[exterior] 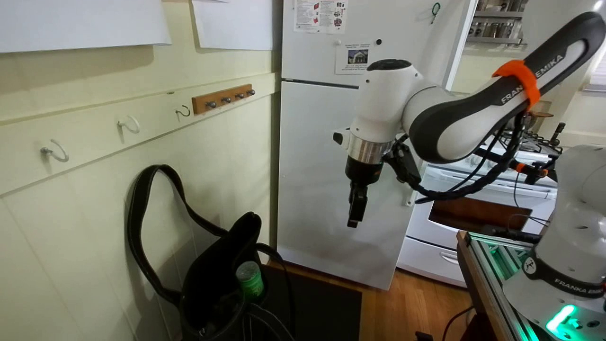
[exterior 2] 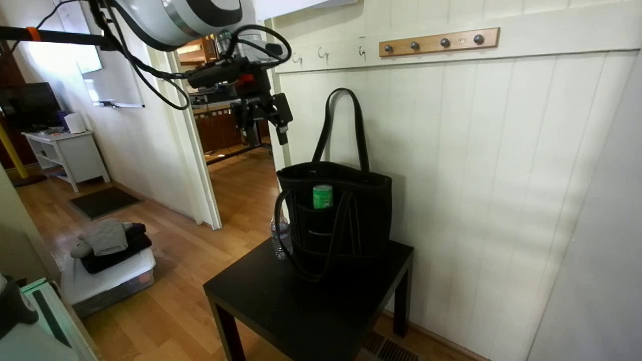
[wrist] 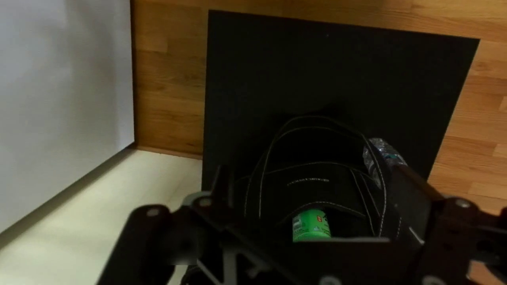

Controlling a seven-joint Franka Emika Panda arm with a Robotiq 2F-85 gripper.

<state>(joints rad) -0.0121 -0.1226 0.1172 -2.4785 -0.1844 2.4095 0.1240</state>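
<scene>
Black bag (exterior 2: 370, 220): in an exterior view, upright at the table's far side, by the wall. Green can (exterior 2: 322, 196) in its near-face pocket (exterior 2: 312, 223), top exposed. Near strap (exterior 2: 279, 206) droops in front; far strap (exterior 2: 360, 133) stands up, wall contact n/c.

Claw (exterior 2: 267, 136): jaws spread wide, nothing btwn, no contact; hangs above & left of bag. Wrist view has bag below, btwn the fingers (wrist: 414, 202).

Rec. (judgement): from this hover, any approach s/b slow & near vertical, fingers well clear of both straps; either loop could snag. Soft bag will prob. sag or shift if pressed. Wrist view is dark, so check depth vs. both exterior views.

Surroundings: clear bottle (exterior 2: 279, 235) just left of bag, partly behind near strap; could tip if bag is nudged left. Black table (exterior 2: 261, 298) under both. White wall (exterior 2: 481, 150) at far side, w/ knob rail (exterior 2: 429, 44) above & right of bag. Fridge (exterior: 322, 189) beyond claw in an exterior view.
</scene>
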